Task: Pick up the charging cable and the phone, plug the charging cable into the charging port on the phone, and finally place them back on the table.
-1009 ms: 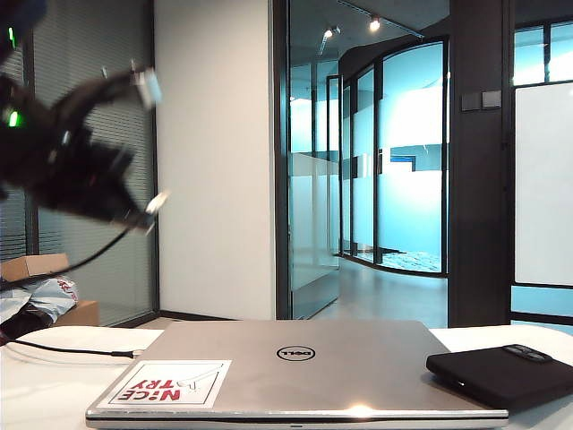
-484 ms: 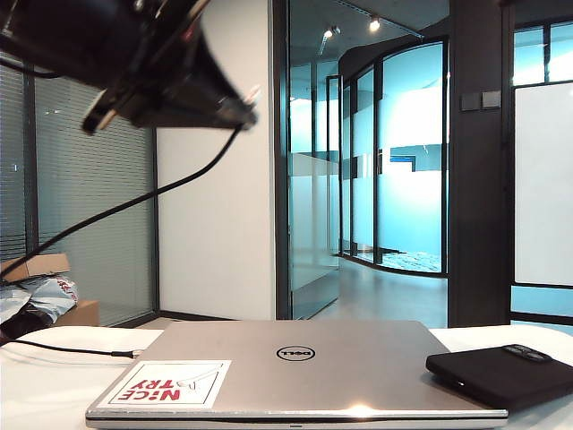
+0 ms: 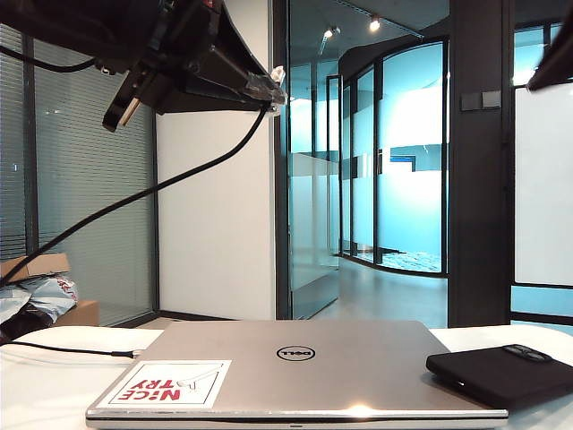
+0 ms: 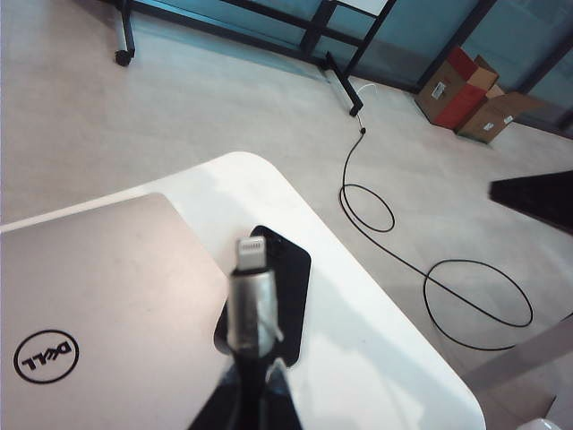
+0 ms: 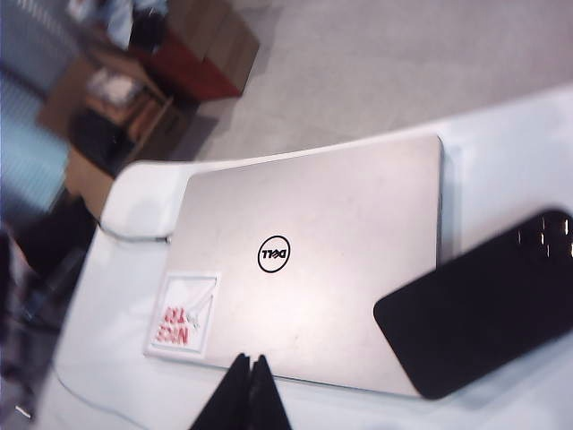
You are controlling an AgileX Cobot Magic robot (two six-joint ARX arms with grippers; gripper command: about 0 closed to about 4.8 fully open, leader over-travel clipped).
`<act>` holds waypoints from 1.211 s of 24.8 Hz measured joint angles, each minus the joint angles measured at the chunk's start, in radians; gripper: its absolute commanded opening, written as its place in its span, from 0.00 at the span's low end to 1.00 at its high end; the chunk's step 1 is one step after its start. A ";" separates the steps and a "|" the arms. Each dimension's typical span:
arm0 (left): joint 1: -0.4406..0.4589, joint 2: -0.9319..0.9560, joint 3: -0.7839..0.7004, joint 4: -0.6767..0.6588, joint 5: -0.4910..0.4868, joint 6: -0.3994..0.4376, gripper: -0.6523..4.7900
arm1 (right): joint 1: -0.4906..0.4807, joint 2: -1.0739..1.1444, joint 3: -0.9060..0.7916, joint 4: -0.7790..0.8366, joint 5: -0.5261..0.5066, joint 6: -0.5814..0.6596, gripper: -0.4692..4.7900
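Observation:
High above the table (image 3: 36,385), my left gripper (image 3: 261,90) is shut on the charging cable (image 3: 134,202). The cable's silver-white connector (image 3: 276,75) sticks out past the fingers, and the cord hangs down to the left. In the left wrist view the connector (image 4: 250,291) stands up from the shut left gripper (image 4: 256,381), with the phone (image 4: 293,265) far below it. The black phone (image 3: 497,372) lies partly on the laptop's right edge. My right gripper (image 5: 248,369) is shut and empty, hovering over the laptop's near edge; the phone (image 5: 483,313) lies off to one side of it. The charging port is too small to make out.
A closed silver Dell laptop (image 3: 295,363) with a red-and-white sticker (image 3: 168,383) fills the table's middle. A second thin cord with a dark plug (image 3: 120,355) lies at the table's left. Boxes and bags (image 3: 40,291) sit behind on the left. The right arm's tip (image 3: 555,63) shows at top right.
The left arm has swung up and rightward with the cable, and the connector now points toward the middle. A dark tip of the right arm has entered at the top right.

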State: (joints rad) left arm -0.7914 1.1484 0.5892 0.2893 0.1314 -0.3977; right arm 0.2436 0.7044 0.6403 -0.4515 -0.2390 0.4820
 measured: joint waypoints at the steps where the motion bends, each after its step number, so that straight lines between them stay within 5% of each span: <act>1: -0.001 0.000 0.000 -0.005 0.000 0.000 0.11 | -0.017 0.000 -0.014 0.011 -0.011 0.031 0.08; 4: -0.002 0.000 0.000 -0.037 0.000 0.001 0.11 | -0.059 0.002 -0.049 0.027 -0.024 0.117 0.08; 9: -0.002 0.000 0.000 -0.058 0.000 0.002 0.11 | -0.113 0.036 -0.103 0.030 -0.057 0.222 0.64; 11: -0.002 0.000 0.000 -0.058 0.000 0.002 0.11 | -0.117 0.076 -0.129 0.023 -0.069 0.301 0.95; 12: -0.002 0.000 0.000 -0.058 0.000 0.002 0.11 | -0.116 0.106 -0.135 0.024 -0.075 0.339 1.00; 22: -0.002 0.000 0.000 -0.058 0.000 0.003 0.11 | -0.130 0.308 -0.138 0.125 -0.082 0.399 1.00; 30: -0.003 0.000 0.000 -0.058 0.000 0.003 0.11 | -0.227 0.349 -0.240 0.322 -0.192 0.508 0.99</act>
State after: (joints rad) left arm -0.7940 1.1484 0.5892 0.2310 0.1314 -0.3946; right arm 0.0166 1.0531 0.4004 -0.1299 -0.4309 0.9897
